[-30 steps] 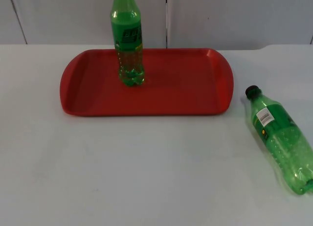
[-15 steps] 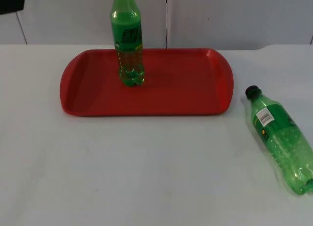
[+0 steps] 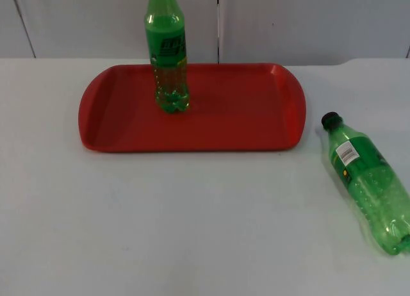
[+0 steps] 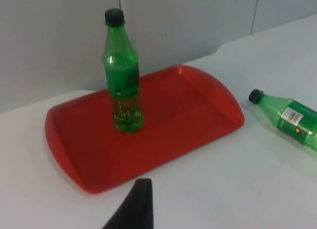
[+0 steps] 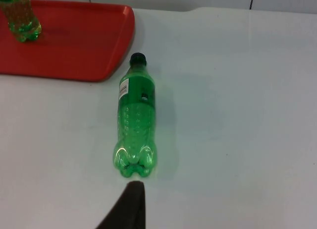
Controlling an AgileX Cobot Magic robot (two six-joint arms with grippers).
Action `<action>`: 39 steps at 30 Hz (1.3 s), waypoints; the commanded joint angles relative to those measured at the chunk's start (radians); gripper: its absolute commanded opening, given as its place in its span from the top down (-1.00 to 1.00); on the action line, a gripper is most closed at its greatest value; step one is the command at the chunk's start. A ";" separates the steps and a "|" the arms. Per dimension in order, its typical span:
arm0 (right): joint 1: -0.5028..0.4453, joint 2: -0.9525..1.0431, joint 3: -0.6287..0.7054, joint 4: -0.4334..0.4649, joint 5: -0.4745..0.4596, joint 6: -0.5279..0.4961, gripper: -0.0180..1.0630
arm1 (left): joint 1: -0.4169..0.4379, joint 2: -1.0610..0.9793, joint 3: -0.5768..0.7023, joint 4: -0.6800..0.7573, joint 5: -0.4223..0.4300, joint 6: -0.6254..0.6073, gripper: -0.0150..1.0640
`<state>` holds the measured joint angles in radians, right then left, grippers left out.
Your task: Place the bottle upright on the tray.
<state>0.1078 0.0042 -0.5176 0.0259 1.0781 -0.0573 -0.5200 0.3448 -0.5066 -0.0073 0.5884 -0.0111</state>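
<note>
A red tray (image 3: 243, 110) lies at the back of the white table, also seen in the left wrist view (image 4: 198, 105). One green bottle (image 3: 167, 52) with a black cap stands upright on the tray's left half (image 4: 121, 85). A second green bottle (image 3: 368, 180) lies on its side on the table right of the tray, with its black cap pointing toward the tray. My left gripper (image 4: 138, 209) hovers in front of the tray, well short of it. My right gripper (image 5: 130, 209) hangs above and in front of the base of the lying bottle (image 5: 134, 125), apart from it.
The grey partition wall (image 3: 307, 20) rises right behind the tray. Bare white table (image 3: 192, 225) stretches in front of the tray and left of the lying bottle.
A black part of the left arm showed at the top view's upper left corner half a second ago and has gone. Bottles and tray have not moved.
</note>
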 commanded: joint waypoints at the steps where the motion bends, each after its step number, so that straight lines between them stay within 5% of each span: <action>1: -0.005 -0.004 0.001 0.002 0.001 -0.003 -0.98 | -0.002 -0.046 0.013 -0.016 0.022 -0.002 -0.97; 12: -0.005 -0.004 0.001 0.002 0.001 -0.003 -0.98 | -0.002 -0.345 0.015 -0.079 0.248 0.004 -0.97; 20: -0.005 -0.004 0.001 0.002 0.001 -0.003 -0.98 | -0.002 -0.345 -0.006 -0.105 0.344 0.060 -0.97; 26: -0.005 -0.004 0.001 0.002 0.001 -0.003 -0.98 | -0.002 -0.345 -0.015 -0.107 0.494 0.143 -0.97; 39: -0.005 -0.004 0.001 0.002 0.001 -0.003 -0.98 | -0.002 -0.345 0.013 -0.035 0.488 0.005 -0.97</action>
<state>0.1078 0.0042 -0.5176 0.0259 1.0781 -0.0573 -0.5200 0.0046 -0.4994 -0.0698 1.0820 0.0315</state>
